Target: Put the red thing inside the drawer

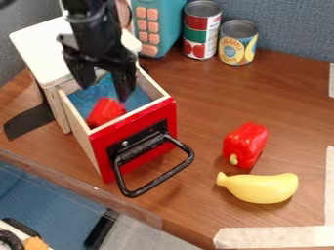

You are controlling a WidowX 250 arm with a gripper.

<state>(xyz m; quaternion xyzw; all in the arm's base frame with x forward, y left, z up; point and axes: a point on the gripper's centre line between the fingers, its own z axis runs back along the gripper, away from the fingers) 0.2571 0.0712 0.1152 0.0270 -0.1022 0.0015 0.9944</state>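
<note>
Pale tape (pixel 274 238) runs along the lower right of the brown table (pixel 196 210), with more strips up its right edge. Just beyond it lies a yellow banana (pixel 261 188), its stem to the left, and near that a glossy red pepper (pixel 244 146), its green-yellow stem end toward the camera. To the left, the drawer (pixel 134 116) stands pulled out of a white-topped cabinet (pixel 40 46); it has a red front, pale side walls, a blue floor and a looped black handle (pixel 158 180). Inside it, close to the front wall, is the red thing (pixel 104 111). Over the drawer hangs the black gripper (pixel 104 92), its two fingers apart, one on either side above the red thing. A black strip (pixel 29 119) lies on the table left of the cabinet. At the back, two labelled cans stand side by side: the taller can (pixel 201 30) wears a red, green and white label with red fruit pictured low down and small lettering, the shorter can (pixel 238 43) a blue one with curved lettering on a yellow round and yellow fruit beside it. Left of them stands a teal object (pixel 167 22) with rows of pink buttons (pixel 153 26).
</note>
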